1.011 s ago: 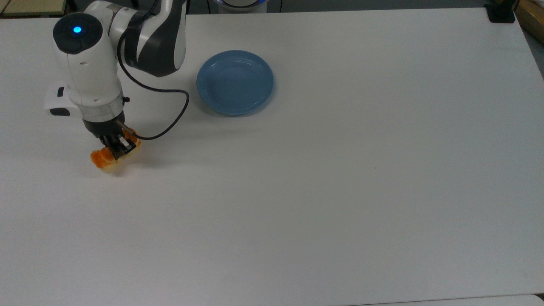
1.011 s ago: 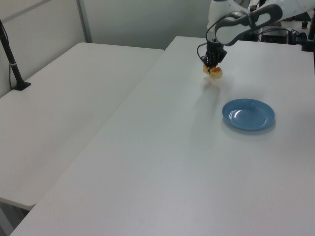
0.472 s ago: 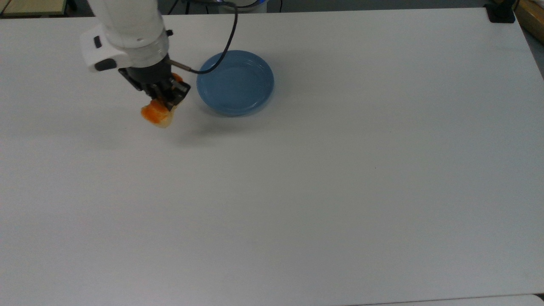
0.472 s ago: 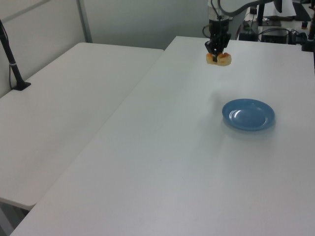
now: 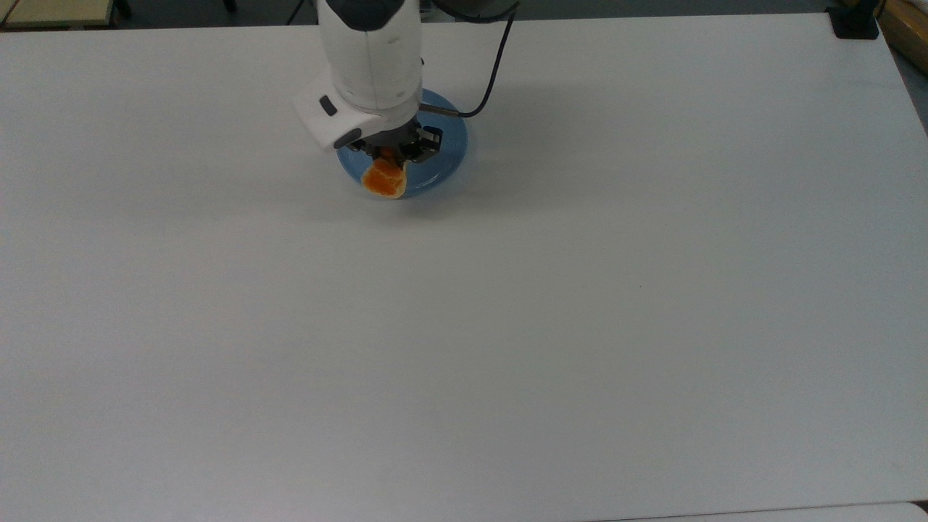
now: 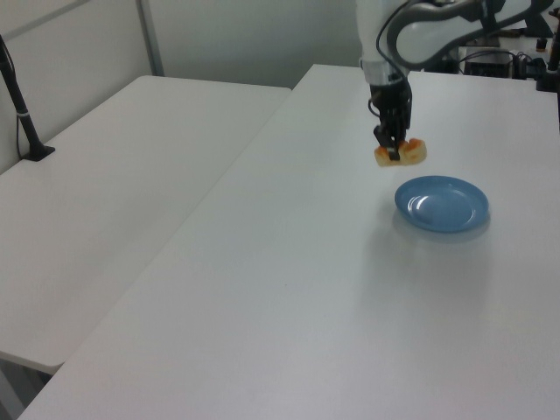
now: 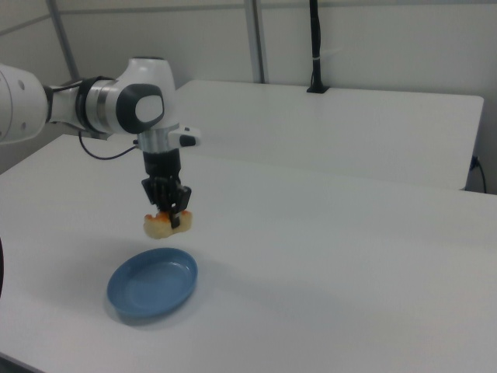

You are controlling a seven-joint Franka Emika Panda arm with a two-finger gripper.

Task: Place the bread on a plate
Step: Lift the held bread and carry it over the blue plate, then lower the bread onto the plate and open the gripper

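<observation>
Top view: the white robot arm's black two-finger gripper (image 5: 395, 154) has its jaws clenched on the small oblong loaf of bread with a glossy orange-brown top (image 5: 384, 179), which shows over the round blue plate (image 5: 446, 156) at the plate's seven o'clock edge. The white table (image 5: 580, 326) stretches wide from three through nine o'clock.

Left view: the bread (image 6: 401, 154) hangs in the gripper (image 6: 394, 150), clear of the table, and appears up at the plate's (image 6: 441, 204) eleven o'clock rather than square over the middle. Let go here and the loaf would likely clip the raised rim and tip off onto the table.

Right view: the gripper (image 7: 168, 215) carries the bread (image 7: 165, 224) above the plate (image 7: 151, 283), at its twelve o'clock, with air between them. The grip looks narrow on the loaf, so a quick swing could twist it loose. There's open room all round, and the table edge runs near the plate's six o'clock.
</observation>
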